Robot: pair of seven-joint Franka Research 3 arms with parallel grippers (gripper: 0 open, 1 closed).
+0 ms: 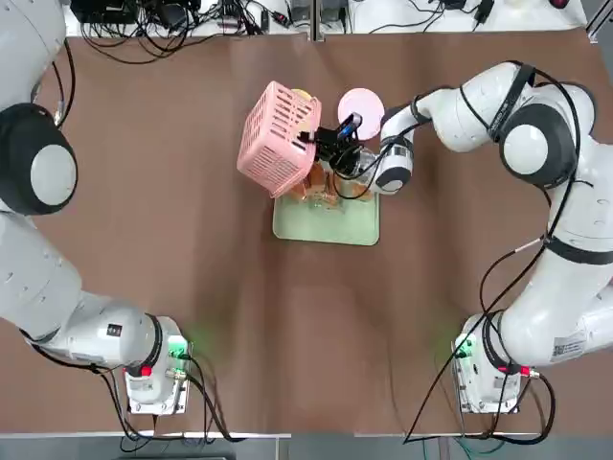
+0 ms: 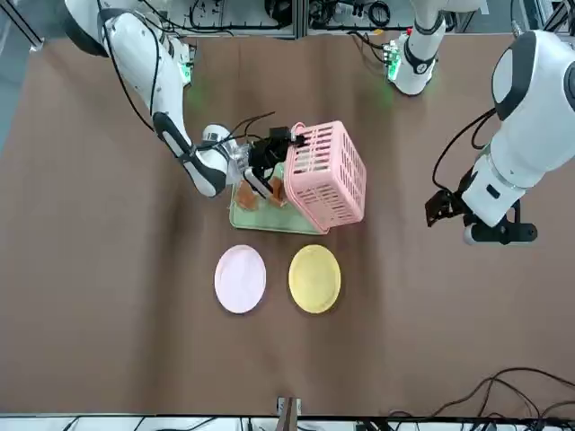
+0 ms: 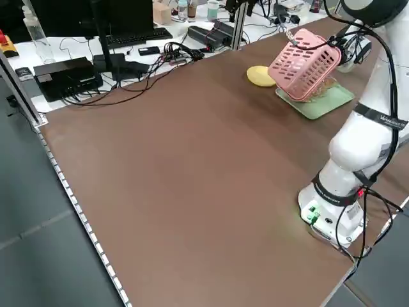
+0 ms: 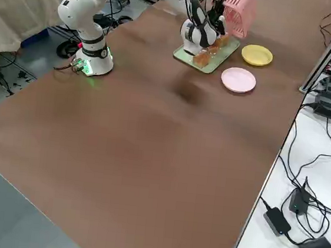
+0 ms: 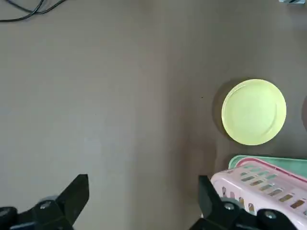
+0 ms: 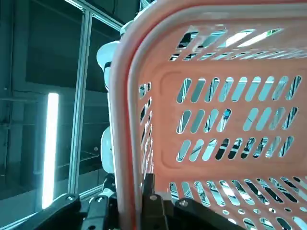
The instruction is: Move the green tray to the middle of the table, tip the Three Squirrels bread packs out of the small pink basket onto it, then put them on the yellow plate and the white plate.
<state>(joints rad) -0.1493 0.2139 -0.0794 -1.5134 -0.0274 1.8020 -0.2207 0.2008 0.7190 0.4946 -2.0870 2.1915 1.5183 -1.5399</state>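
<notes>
Cables (image 1: 144,34) lie tangled on and around the white desk along the far edge of the brown table (image 1: 192,316), with a keyboard (image 3: 133,38) on that desk. Past the tray, on its desk side, sit 2 small round plates next to each other: the yellow plate (image 2: 314,278) toward the robot's left and the white plate (image 2: 240,279), faintly pink, toward its right. From overhead the basket covers most of the yellow plate, and the right arm (image 1: 460,120) and its gripper partly block the view of the bread. The mint-green tray (image 1: 326,228) lies flat near the middle of the table, carrying clear bread packs (image 4: 202,58) with golden-brown slices, bunched together (how many, I can't tell). The pink basket (image 1: 278,139), an open lattice tub, is tipped steeply onto its side over the tray's left part, beside the bread. The right arm reaches in from the right, and its gripper (image 6: 129,189) pinches the basket's wall at the rim between its 2 fingers. The left gripper (image 5: 143,196) hovers above the table, well apart from the tray, its 2 fingers spread wide, pointing down.
</notes>
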